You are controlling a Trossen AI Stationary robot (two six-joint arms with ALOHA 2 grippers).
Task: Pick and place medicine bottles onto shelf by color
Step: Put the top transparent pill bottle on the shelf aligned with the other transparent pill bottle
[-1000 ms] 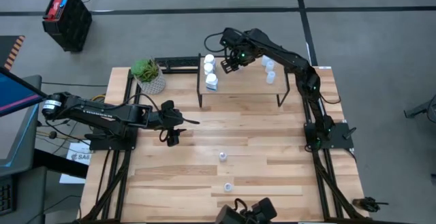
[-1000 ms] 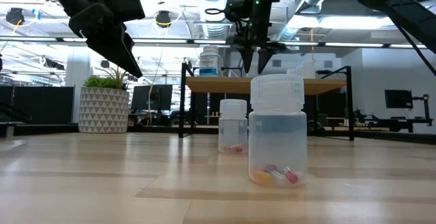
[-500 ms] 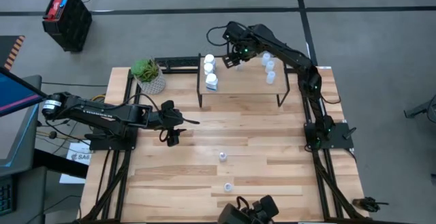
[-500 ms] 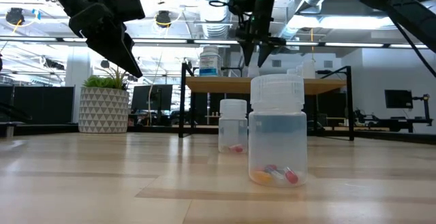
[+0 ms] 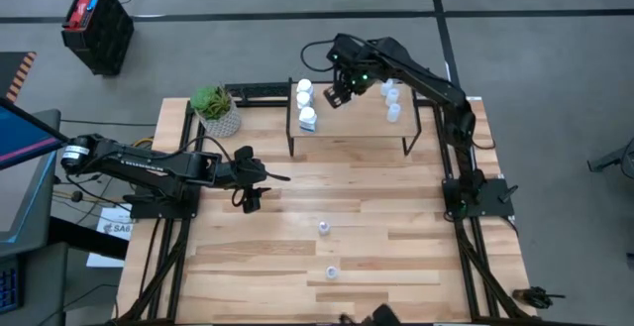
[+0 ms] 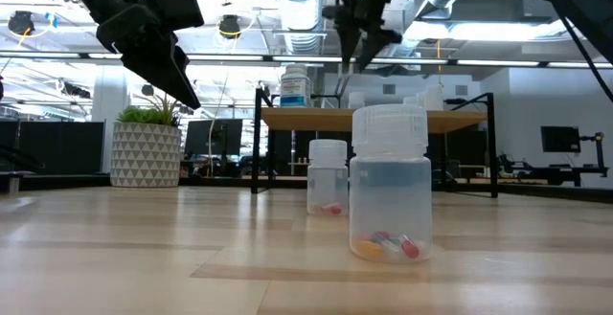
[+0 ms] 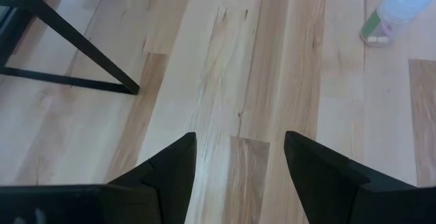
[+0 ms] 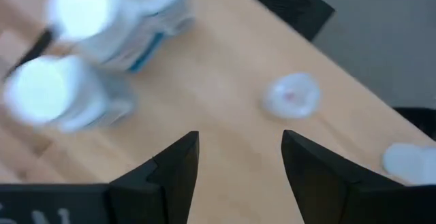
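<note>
High view shows the medicine bottles split up: three white ones [image 5: 305, 102] bunched at the shelf's left end, three pale ones [image 5: 391, 98] near its right end, and two clear bottles left on the table, one [image 5: 323, 228] mid-table, the other [image 5: 332, 271] closer to the front edge. Shelf [image 5: 352, 123] sits at the back edge of the table [image 5: 396, 257], plant pot [image 5: 216, 111] by the back-left corner. Right gripper [image 5: 337, 92] hangs above the shelf btwn the two groups, claw spread and holding nothing; the right wrist view confirms bare fingers. Left gripper [image 5: 250, 192] waits low near the table's left side, fingers also apart, empty. Looks like a drop-off just finished, so next job is prob. fetching a clear bottle. To do it well: lift straight clear of the shelf w/o clipping the white ones, come down vertical over the mid-table bottle, straddle its body not its cap, then close gently since it's light and tips easily.
</note>
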